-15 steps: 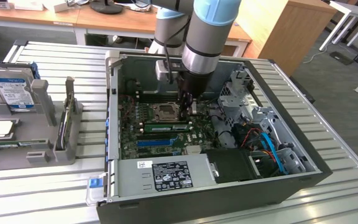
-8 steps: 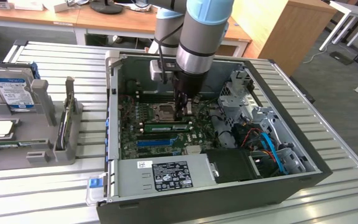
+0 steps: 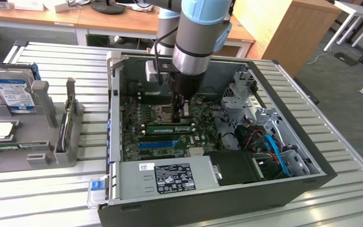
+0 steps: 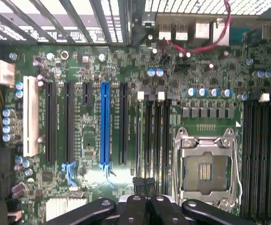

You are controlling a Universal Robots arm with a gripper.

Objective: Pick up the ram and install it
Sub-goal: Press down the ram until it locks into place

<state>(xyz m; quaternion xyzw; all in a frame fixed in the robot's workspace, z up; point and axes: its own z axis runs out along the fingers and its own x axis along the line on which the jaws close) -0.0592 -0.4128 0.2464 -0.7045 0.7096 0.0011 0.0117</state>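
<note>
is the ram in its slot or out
In: the ram stands on edge in a slot on the motherboard, beside the gripper.

No readable text; labels on power supply [image 3: 175,177], hard drive [image 3: 14,92] illegible

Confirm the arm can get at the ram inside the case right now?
Probably yes. The case is open on top, and the gripper hangs right above the ram on the motherboard, with nothing between them. Its jaws are shut, though.
</note>
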